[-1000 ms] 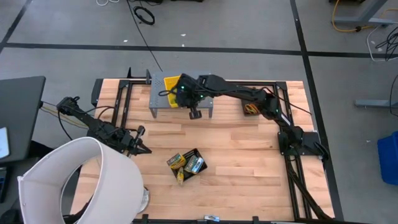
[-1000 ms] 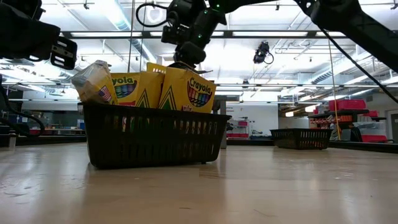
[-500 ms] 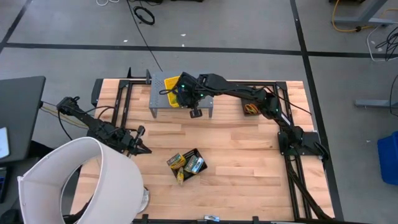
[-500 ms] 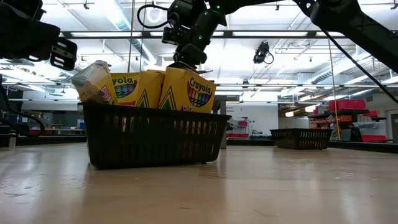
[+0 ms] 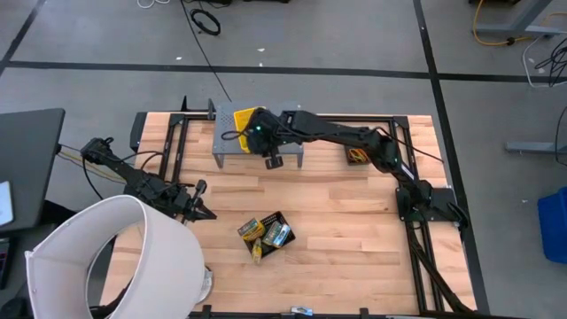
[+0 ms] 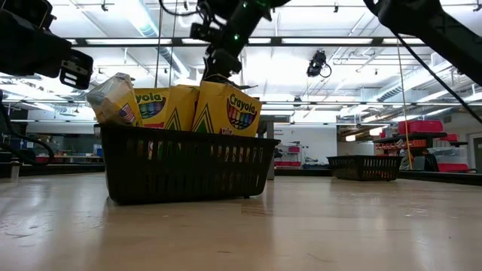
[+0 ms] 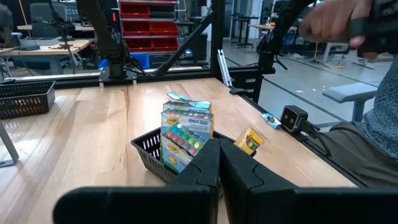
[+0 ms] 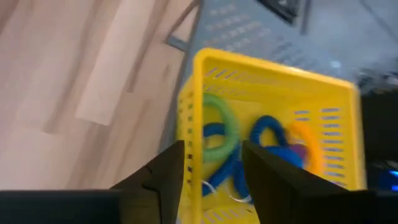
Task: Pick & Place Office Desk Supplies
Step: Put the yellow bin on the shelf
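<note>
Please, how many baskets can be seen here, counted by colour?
Black baskets, one near and one far: 2
Yellow basket: 1
Total: 3

Two yellow-and-green crayon boxes [image 6: 226, 109] stand upright, side by side, in a black mesh basket [image 6: 184, 162] near the middle of my worktop [image 5: 337, 213], toward its near edge. A small multicoloured packet [image 6: 113, 98] leans at the basket's left end. At the far edge, on a grey stand [image 5: 226, 142], a yellow basket [image 8: 273, 74] holds a loose tangle of green [image 8: 224, 127], blue [image 8: 267, 134] and orange [image 8: 308, 146] elastic loops.
</note>
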You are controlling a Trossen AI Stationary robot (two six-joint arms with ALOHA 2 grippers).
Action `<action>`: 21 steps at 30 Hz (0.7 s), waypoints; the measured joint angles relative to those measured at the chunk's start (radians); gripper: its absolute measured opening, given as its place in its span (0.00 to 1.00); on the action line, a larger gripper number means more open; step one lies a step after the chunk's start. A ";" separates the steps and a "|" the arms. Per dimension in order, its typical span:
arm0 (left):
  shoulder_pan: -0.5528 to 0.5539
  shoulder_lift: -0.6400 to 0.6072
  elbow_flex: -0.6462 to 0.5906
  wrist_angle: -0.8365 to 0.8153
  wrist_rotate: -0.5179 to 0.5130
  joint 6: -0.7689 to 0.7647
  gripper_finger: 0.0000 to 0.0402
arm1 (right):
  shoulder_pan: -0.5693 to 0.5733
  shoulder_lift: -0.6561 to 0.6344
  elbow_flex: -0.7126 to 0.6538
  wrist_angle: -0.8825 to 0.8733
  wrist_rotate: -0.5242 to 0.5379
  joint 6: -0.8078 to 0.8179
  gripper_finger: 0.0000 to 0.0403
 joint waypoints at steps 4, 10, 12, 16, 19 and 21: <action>0.000 0.000 0.000 -0.001 0.000 0.000 0.02 | 0.036 -0.028 0.000 -0.002 0.123 0.038 0.41; 0.000 0.000 0.000 -0.001 0.000 0.002 0.02 | 0.079 -0.082 0.000 -0.064 0.225 0.090 0.23; 0.000 0.000 0.000 -0.001 0.000 0.002 0.02 | 0.081 -0.093 0.000 -0.111 0.220 0.119 0.09; 0.000 0.000 0.000 -0.002 0.000 0.004 0.02 | 0.049 -0.096 -0.018 -0.193 0.217 0.197 0.02; 0.000 0.000 0.000 -0.002 0.000 0.005 0.02 | 0.015 -0.096 -0.069 -0.177 0.217 0.211 0.01; 0.000 0.000 0.000 -0.002 0.000 0.005 0.02 | -0.008 -0.096 -0.116 -0.139 0.218 0.211 0.01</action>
